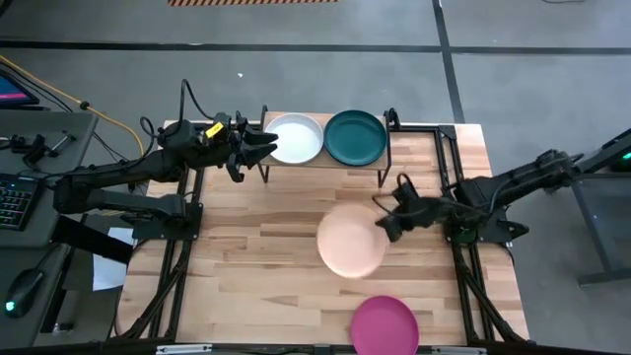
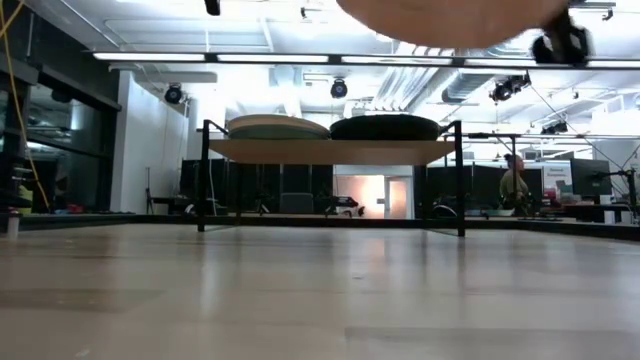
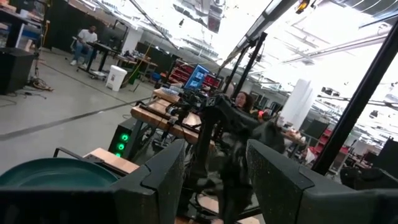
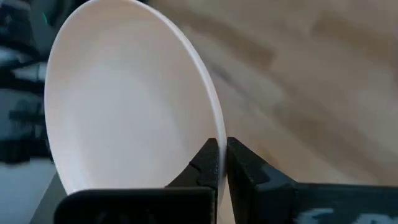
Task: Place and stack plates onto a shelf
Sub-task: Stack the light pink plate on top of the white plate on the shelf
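1. The peach-pink plate (image 1: 351, 241) sits at centre frame in the high view, its right rim pinched by the right gripper (image 1: 383, 223). The right wrist view shows what the overhead cannot: the two dark fingers (image 4: 202, 163) clamped on the plate's thin edge (image 4: 124, 99), with the wooden tabletop (image 4: 311, 93) behind.
2. The low view shows the plate's underside (image 2: 450, 20) at the top edge, clear of the table surface, a height the overhead hides.
3. The shelf (image 1: 325, 166) stands at upper centre of the high view, holding the white plate (image 1: 294, 138) on its left half and the dark teal plate (image 1: 355, 137) on its right. In the low view both places read as low mounds above the wood top (image 2: 330, 151).
4. The left gripper (image 1: 258, 148) hovers at the shelf's left end, just beside the white plate; its fingers (image 3: 161, 177) stand apart in the left wrist view, the dark teal plate (image 3: 56, 174) beyond.
5. The magenta plate (image 1: 385, 324) lies at the bottom edge, overhanging the table front.
6. Bare tabletop (image 1: 246, 256) spreads left of the held plate.
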You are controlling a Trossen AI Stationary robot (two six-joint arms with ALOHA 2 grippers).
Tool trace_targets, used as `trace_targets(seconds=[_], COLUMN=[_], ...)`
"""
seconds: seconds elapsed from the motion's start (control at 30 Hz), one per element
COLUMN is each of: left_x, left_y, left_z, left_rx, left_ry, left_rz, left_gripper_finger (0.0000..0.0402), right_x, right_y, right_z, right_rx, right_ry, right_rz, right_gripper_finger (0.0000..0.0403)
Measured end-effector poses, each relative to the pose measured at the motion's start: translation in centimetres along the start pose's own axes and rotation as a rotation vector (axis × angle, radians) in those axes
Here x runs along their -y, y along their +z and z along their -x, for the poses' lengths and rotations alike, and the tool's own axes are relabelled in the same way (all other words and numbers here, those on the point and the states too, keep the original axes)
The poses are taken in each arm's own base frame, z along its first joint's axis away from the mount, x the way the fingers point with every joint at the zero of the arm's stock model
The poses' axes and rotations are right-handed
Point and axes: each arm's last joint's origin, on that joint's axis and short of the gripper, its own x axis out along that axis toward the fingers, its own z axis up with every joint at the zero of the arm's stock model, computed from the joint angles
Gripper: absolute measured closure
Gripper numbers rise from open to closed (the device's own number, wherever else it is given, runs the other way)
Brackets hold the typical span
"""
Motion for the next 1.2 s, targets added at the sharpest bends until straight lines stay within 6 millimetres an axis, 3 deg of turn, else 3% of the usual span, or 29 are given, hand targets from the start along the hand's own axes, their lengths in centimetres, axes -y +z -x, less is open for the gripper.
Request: trace_targets(seconds=[0.17, 0.3, 0.5, 0.7, 0.83, 1.2], left_x=[0.0, 0.0, 0.0, 0.0, 0.0, 0.3], left_y=[0.0, 0.0, 0.0, 0.0, 0.0, 0.6], left_z=[0.0, 0.0, 0.0, 0.0, 0.0, 0.0], left_rx=[0.000, 0.000, 0.000, 0.001, 0.005, 0.068], left_ry=[0.000, 0.000, 0.000, 0.001, 0.001, -0.029], left_rz=[0.000, 0.000, 0.000, 0.000, 0.000, -0.008], left_gripper_finger=[0.0241, 0.0241, 0.0241, 0.0241, 0.0241, 0.0241], right_x=[-2.0, -2.0, 0.9, 4.2, 5.1, 4.0], right_y=[4.1, 8.3, 14.5, 18.0, 19.8, 24.4], right_z=[0.7, 1.7, 4.0, 4.7, 2.1, -7.9], right_rx=[0.154, 0.263, 0.437, 0.498, 0.465, 0.367], right_ry=[-0.042, -0.096, -0.217, -0.267, -0.257, -0.049], right_rz=[0.066, 0.100, 0.029, -0.082, -0.103, -0.148], right_gripper_finger=[0.0403, 0.0403, 0.0403, 0.0403, 0.0403, 0.0403])
